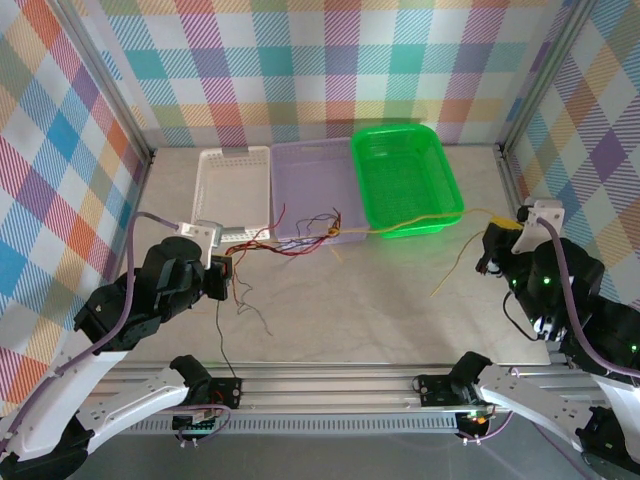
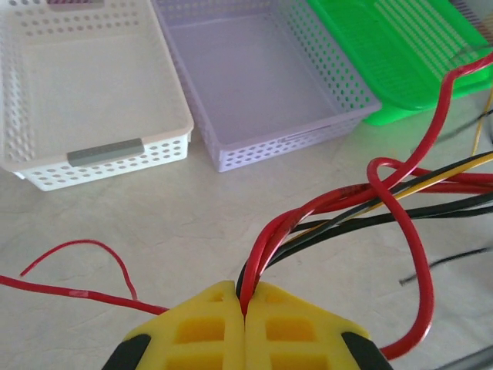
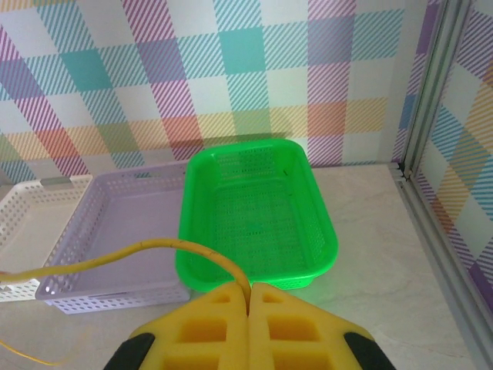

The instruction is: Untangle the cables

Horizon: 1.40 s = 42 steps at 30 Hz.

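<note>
**Ana:** Yellow pads on both pairs. Are they pressed together?

**Ben:** Yes. The left fingers (image 2: 231, 312) are clamped on a bundle of the cables (image 2: 348, 206), with red and black strands leaving the seam. The right fingers (image 3: 235, 312) pinch one yellow cable (image 3: 158, 245).

**Ana:** Where is the tangle?

**Ben:** Ahead and to the right of the left fingers. It is a knot of red, black and yellow held above the surface (image 1: 370, 310), just before the near rim of the lilac basket (image 1: 312, 190). The yellow cable runs from it past the near rim of the green basket (image 1: 405, 175) to the right fingers. A loose red end (image 2: 77, 254) curls to the left of the left fingers.

**Ana:** Is there room to move?

**Ben:** The space between the two pairs of fingers is crossed by cables, but the stretch back toward the arm bases is bare. Plaid walls (image 1: 330, 60) close the left, right and far sides. A metal frame post (image 3: 431, 116) stands to the right of the right fingers.

**Ana:** How are the arms posed?

**Ben:** The left arm is folded, with its wrist raised and its fingers aimed at the baskets. The right arm is bent at the elbow, with its fingers aimed at the green basket.

**Ana:** And the counts?

**Ben:** There are two arms and three baskets. The white basket (image 1: 235, 190), the lilac one and the green one stand side by side in a row. The strands in the knot are too tangled to count.
</note>
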Each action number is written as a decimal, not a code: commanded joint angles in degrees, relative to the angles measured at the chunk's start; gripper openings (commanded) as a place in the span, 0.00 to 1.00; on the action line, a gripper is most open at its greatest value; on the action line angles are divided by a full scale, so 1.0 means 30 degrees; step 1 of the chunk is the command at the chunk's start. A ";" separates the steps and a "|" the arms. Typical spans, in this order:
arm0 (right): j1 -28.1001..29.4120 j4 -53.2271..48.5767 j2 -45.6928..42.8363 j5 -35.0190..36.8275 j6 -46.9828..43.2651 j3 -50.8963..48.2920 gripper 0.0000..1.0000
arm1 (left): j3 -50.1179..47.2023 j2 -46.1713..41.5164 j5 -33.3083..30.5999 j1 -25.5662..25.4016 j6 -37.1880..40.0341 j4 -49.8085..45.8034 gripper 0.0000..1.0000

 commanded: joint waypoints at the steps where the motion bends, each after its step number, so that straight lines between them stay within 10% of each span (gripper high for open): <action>1: -0.0143 -0.0419 0.0337 0.1261 -0.0647 0.1340 0.00 | -0.0037 -0.0052 -0.2273 0.0312 -0.0175 -0.0675 0.00; 20: -0.0129 -0.2506 0.1676 0.2631 -0.1828 0.5676 0.00 | -0.0594 -0.0143 -0.7198 0.0557 -0.1357 -0.0945 0.00; 35: -0.0640 0.1051 0.6436 0.0812 -0.5089 0.5785 0.00 | -0.0588 0.0152 -0.1869 0.0546 -0.1249 0.1750 0.00; 42: -0.6560 0.1587 0.9873 -0.5280 -0.4008 0.6447 0.00 | -0.0990 -0.0198 0.0275 0.0517 -0.1444 0.2981 0.00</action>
